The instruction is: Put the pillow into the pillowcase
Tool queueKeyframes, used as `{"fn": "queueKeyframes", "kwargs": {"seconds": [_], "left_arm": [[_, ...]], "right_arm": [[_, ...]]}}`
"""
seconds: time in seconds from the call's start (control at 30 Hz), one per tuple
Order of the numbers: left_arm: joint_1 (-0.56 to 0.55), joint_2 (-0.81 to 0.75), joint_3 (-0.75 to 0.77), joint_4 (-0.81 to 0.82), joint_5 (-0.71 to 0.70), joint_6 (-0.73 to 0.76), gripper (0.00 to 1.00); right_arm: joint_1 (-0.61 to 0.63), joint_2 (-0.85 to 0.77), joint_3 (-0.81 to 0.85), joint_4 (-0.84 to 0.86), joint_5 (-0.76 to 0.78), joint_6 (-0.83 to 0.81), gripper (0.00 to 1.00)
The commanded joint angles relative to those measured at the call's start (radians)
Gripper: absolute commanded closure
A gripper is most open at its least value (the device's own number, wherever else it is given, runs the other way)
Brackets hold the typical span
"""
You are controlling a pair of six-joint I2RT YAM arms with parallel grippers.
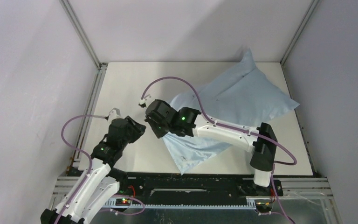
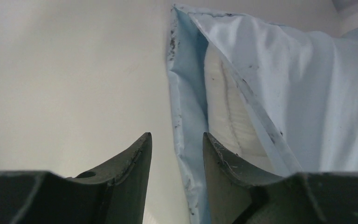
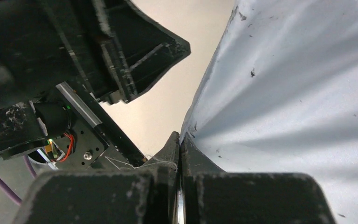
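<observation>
Your left gripper (image 2: pixel 177 136) stands parted, with the pillowcase (image 2: pixel 303 93) hem running beyond its fingertips, nearer the right one, unclamped. Just beyond the tips the pillow (image 2: pixel 221 105) shows white inside the gaping mouth. Your right gripper (image 3: pixel 180 140) is pinched closed on the pillowcase edge at its tips.

A flat off-white rectangular tabletop (image 1: pixel 121 88), edged by metal rails (image 1: pixel 91 100), carries a thin light blue, dark-specked fabric pillowcase (image 1: pixel 242 100) lying across its right half, with the far corner raised against the back wall (image 1: pixel 186 28). A plump white pillow (image 2: pixel 223 107) shows inside the case's open mouth.
</observation>
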Motion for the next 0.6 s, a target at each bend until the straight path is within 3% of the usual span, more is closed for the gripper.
{"fn": "queueKeyframes", "kwargs": {"seconds": [0.0, 0.13, 0.37, 0.57], "left_arm": [[0.051, 0.005, -0.066, 0.136, 0.131, 0.002, 0.52], [0.055, 0.004, -0.097, 0.282, 0.257, -0.041, 0.5], [0.055, -0.065, -0.085, 0.296, 0.284, -0.042, 0.45], [0.044, 0.043, -0.076, 0.349, 0.351, -0.018, 0.46]], "right_arm": [[0.034, -0.021, 0.075, -0.067, 0.115, -0.034, 1.0], [0.027, -0.009, 0.09, -0.094, 0.172, -0.044, 1.0], [-0.074, -0.042, 0.005, -0.077, 0.251, -0.047, 1.0], [-0.173, -0.011, -0.03, -0.03, 0.35, -0.07, 1.0]]}}
